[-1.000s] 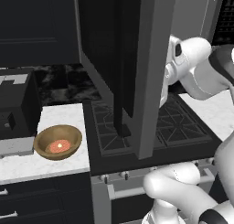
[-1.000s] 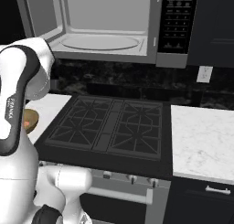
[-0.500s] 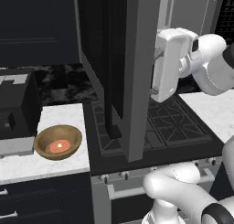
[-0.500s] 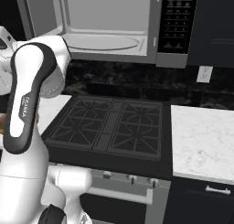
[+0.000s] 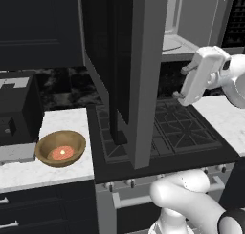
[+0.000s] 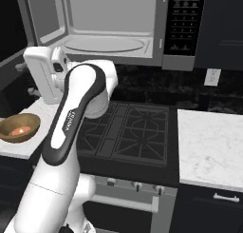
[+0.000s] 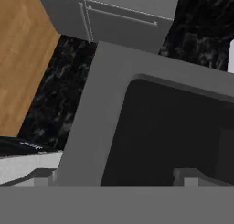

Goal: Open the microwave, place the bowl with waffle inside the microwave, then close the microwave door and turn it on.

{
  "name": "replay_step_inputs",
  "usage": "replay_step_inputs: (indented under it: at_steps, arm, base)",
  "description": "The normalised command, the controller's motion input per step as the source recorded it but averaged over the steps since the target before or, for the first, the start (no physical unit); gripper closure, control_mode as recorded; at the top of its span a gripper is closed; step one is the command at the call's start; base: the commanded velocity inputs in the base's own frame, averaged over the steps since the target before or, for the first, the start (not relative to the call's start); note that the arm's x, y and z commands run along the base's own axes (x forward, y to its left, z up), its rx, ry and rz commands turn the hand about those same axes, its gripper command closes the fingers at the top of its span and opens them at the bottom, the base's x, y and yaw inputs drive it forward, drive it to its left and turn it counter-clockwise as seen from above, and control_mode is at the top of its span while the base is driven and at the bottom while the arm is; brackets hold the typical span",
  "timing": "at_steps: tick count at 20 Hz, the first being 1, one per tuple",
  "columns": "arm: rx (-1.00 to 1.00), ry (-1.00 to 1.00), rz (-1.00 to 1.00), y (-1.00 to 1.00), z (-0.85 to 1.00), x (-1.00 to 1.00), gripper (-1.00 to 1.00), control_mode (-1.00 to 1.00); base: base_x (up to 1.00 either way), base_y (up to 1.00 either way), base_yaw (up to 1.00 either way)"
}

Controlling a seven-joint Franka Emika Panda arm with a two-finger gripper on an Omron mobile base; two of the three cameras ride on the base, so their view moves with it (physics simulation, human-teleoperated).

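Pincer (image 5: pixel 179 83) swung right (door (image 5: pixel 139 75) open).

The left base camera sits behind the arm on its left, looking forward and down; the open microwave door (image 5: pixel 136 70) stands close before it, with the counter (image 5: pixel 57 175) and the bowl (image 5: pixel 61 148) lower left. The right base camera looks from behind on the other side, about as far back, straight into the microwave (image 6: pixel 111 27). Both share the stove (image 6: pixel 133 134), bowl and door. The hand camera looks closely along the end effector at the door's grey frame.
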Motion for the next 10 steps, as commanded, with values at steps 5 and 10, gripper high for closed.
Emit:
replay_step_inputs:
  at_steps: [5, 10]
  arm:
    - [-0.22, -0.19, 0.0, -0.04, -0.71, 0.46, -1.0, -1.0]
    - [-0.33, 0.0, -0.05, 0.4, -0.52, 0.35, -1.0, -1.0]
  base:
    - [0.0, 0.0, 0.0]
    - [0.0, 0.0, 0.0]
